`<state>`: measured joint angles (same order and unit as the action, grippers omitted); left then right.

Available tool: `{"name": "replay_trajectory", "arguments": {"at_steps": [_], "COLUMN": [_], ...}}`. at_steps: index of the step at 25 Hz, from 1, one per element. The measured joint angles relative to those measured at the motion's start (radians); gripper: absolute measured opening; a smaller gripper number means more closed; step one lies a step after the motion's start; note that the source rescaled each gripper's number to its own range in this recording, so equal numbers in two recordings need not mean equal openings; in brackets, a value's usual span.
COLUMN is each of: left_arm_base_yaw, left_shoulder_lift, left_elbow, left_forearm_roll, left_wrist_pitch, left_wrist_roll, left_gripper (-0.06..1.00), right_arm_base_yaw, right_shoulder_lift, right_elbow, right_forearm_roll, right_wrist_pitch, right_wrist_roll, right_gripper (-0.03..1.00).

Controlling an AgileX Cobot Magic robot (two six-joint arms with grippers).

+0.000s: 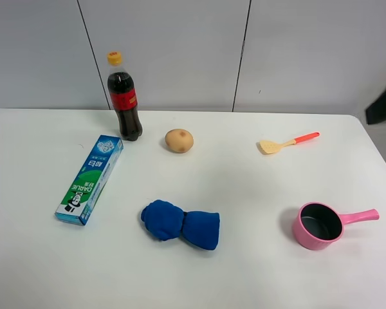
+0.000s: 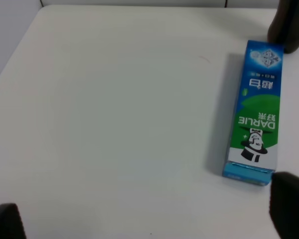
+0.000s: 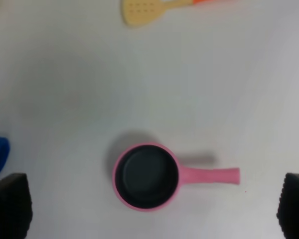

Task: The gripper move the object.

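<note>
Bottle (image 1: 125,96): standing upright at the table's (image 1: 257,206) far left, near the wall; yellow cap on, red label facing out, dark cola inside. Nothing is touching it.
Box (image 1: 90,179): lying flat just in front of the bottle, one end pointing toward its base, close but apart in the high view.
Potato (image 1: 179,140): sitting to the right of the bottle, apart from it.
Cloth (image 1: 180,224): lying bunched toward the front, near the middle.
Spatula (image 1: 287,142): resting on the right, toward the back.
Pan (image 1: 321,225): sitting upright at the right front, handle pointing right.
Left gripper (image 2: 149,219): hovering over bare table beside the box, fingers spread wide, holding nothing.
Right gripper (image 3: 154,211): hanging above the pan, fingers wide apart, holding nothing.
</note>
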<state>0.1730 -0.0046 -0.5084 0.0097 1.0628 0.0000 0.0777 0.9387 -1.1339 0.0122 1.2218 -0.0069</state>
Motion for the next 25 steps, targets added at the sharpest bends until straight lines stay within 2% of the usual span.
{"name": "replay_trajectory", "arguments": {"at_steps": [3, 5, 11, 18, 25], "left_arm_base_yaw": [0.000, 0.000, 0.000, 0.000, 0.000], "left_shoulder_lift": [0.000, 0.000, 0.000, 0.000, 0.000], "left_elbow": [0.000, 0.000, 0.000, 0.000, 0.000], "left_forearm_roll": [0.000, 0.000, -0.002, -0.001, -0.001], "left_wrist_pitch": [0.000, 0.000, 0.000, 0.000, 0.000], "left_wrist_roll": [0.000, 0.000, 0.000, 0.000, 0.000], "left_gripper": [1.00, 1.00, 1.00, 1.00, 1.00], "right_arm_base_yaw": [-0.080, -0.100, -0.105, -0.105, -0.106], "right_shoulder_lift": [-0.155, -0.248, -0.489, -0.773, -0.940], "right_elbow": [0.094, 0.152, 0.353, 0.544, 0.625], "right_forearm_roll": [0.000, 0.000, 0.001, 0.002, 0.002], "right_wrist_pitch": [0.000, 0.000, -0.067, -0.200, -0.197], "right_wrist_roll": [0.000, 0.000, -0.004, -0.036, -0.037], "right_gripper": [1.00, 1.00, 1.00, 1.00, 1.00]}}
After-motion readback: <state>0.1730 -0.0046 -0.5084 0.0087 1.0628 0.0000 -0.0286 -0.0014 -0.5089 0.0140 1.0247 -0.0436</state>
